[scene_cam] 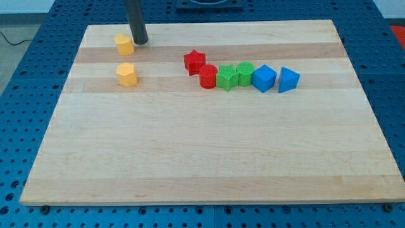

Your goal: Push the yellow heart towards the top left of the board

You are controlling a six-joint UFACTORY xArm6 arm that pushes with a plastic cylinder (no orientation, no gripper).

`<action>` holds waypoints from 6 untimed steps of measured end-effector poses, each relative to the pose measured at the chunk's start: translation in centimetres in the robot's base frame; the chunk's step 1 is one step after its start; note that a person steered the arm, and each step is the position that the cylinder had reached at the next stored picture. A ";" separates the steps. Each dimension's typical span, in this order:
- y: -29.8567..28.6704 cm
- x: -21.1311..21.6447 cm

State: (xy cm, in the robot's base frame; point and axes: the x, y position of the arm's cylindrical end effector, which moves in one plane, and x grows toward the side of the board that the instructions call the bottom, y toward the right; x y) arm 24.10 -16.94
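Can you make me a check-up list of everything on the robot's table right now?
Surface: wooden board on blue pegboard.
Job's things: yellow heart near the view's top left; my tip right beside it on the view's right.
Clutter: yellow hexagon, red star, red block, two green blocks, blue cube, blue triangle.
Pincer: nothing seen.
Cables: one cable, view's top left.
Surroundings: a red object at the view's right edge, a dark bracket at the top edge.

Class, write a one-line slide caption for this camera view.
My tip sits just right of the yellow heart near the wooden board's top left.
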 end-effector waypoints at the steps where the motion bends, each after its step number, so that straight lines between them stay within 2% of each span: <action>1: -0.5 0.1; 2: 2.3 2.7; 3: 1.1 4.0; 4: -4.6 3.2; 5: -7.4 1.6; 6: -6.9 3.0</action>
